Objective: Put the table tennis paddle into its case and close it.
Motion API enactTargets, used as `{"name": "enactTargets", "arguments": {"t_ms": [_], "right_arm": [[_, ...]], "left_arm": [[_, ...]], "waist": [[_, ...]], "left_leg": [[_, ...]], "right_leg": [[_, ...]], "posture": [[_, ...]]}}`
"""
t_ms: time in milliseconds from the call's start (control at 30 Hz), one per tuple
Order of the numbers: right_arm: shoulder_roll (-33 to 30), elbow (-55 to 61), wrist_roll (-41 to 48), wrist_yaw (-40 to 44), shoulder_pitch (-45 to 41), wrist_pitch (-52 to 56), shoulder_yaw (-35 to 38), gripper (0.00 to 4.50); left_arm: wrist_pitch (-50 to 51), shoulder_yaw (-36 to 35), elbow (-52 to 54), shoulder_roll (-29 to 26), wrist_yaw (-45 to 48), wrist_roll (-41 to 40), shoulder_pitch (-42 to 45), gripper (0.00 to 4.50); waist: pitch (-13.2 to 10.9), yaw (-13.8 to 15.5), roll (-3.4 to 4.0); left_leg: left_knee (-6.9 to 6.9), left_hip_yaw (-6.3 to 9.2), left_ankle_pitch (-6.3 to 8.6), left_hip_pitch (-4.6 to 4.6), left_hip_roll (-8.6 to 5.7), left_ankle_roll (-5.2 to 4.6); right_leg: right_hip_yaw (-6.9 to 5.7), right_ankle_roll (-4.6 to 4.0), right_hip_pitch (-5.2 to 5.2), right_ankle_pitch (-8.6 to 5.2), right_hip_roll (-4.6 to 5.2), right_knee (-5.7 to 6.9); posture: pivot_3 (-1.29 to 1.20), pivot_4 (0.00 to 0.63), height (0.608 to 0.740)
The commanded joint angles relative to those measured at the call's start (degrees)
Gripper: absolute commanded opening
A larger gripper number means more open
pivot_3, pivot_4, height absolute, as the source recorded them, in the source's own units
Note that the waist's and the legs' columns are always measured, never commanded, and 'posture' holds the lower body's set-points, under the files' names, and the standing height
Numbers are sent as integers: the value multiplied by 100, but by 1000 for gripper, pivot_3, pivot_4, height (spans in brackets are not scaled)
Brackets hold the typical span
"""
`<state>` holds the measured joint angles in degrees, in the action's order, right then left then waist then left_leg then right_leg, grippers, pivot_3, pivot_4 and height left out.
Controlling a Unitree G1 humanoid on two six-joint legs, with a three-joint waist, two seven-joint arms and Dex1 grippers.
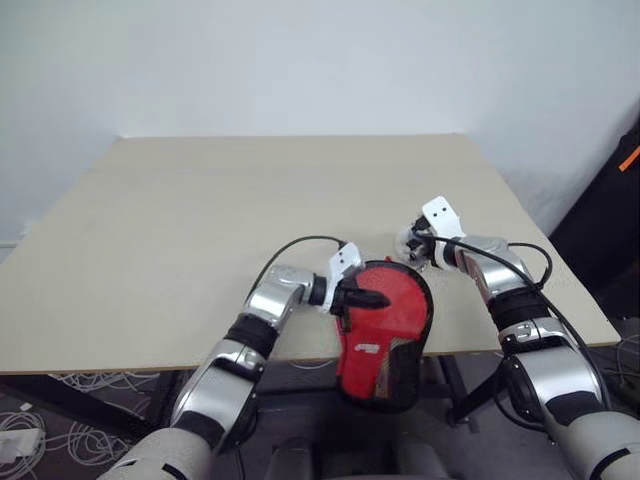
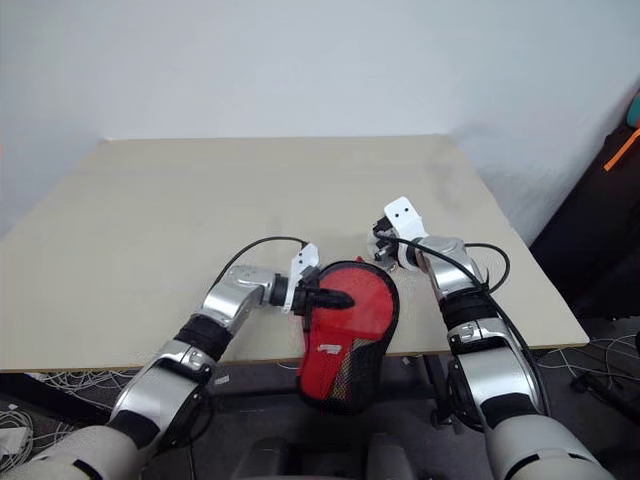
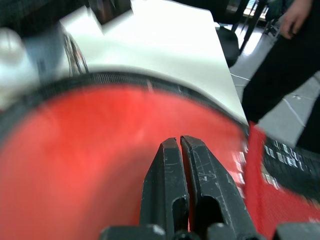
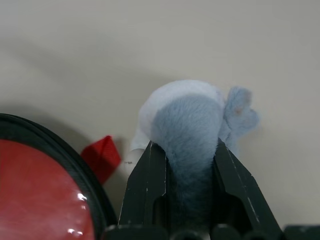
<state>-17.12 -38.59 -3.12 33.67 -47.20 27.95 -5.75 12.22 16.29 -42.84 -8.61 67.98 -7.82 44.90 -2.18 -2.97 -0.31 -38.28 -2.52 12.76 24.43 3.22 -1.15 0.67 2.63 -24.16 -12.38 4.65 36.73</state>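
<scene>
The red case [image 1: 395,320], edged in black with a black mesh panel and a small white logo, lies at the table's [image 1: 200,220] front edge, its lower half hanging off. The paddle is hidden. My left gripper [image 1: 380,298] is shut and reaches in from the left, its fingertips over the case's round red top [image 3: 100,175]; I cannot tell if they touch it. At the case's far right rim, my right gripper [image 4: 186,145] is shut on a fluffy blue-grey charm [image 4: 187,115]. A small red tab [image 4: 101,156] lies between the charm and the case's rim.
The light wooden table stretches away bare to a white wall. A person [image 3: 285,60] stands beyond the table's right side, near a dark chair [image 3: 227,42]. Cables [image 1: 30,420] lie on the floor at the left. Dark gear [image 1: 620,200] stands at the right.
</scene>
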Motion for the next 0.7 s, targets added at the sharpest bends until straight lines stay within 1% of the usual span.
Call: {"name": "enactTargets", "arguments": {"t_ms": [33,233,467,700], "right_arm": [[39,317,95,-90,-34,64,72,470],[93,637,159,-307,127,189,143,470],[27,849,215,-431,247,268,185,470],[-141,743,190,-654,235,255,316,470]], "left_arm": [[-381,-127,-458,116,-215,137,280,0],[-674,-96,-985,207,-173,314,392,0],[-738,-43,-1140,138,9,425,350,0],[-735,-13,-1171,87,117,539,239,0]], "waist": [[0,-9,0],[0,-5,1],[0,-3,1],[0,-3,1]], "left_leg": [[0,0,0,-1,0,0],[2,1,0,-2,0,0],[1,1,0,-2,0,0],[1,1,0,-2,0,0]], "right_leg": [[0,0,0,0,-1,1],[4,0,-1,0,-4,2],[4,0,-1,0,-4,1],[4,0,-1,0,-4,1]], "posture": [[0,0,740],[0,0,740],[0,0,740],[0,0,740]]}}
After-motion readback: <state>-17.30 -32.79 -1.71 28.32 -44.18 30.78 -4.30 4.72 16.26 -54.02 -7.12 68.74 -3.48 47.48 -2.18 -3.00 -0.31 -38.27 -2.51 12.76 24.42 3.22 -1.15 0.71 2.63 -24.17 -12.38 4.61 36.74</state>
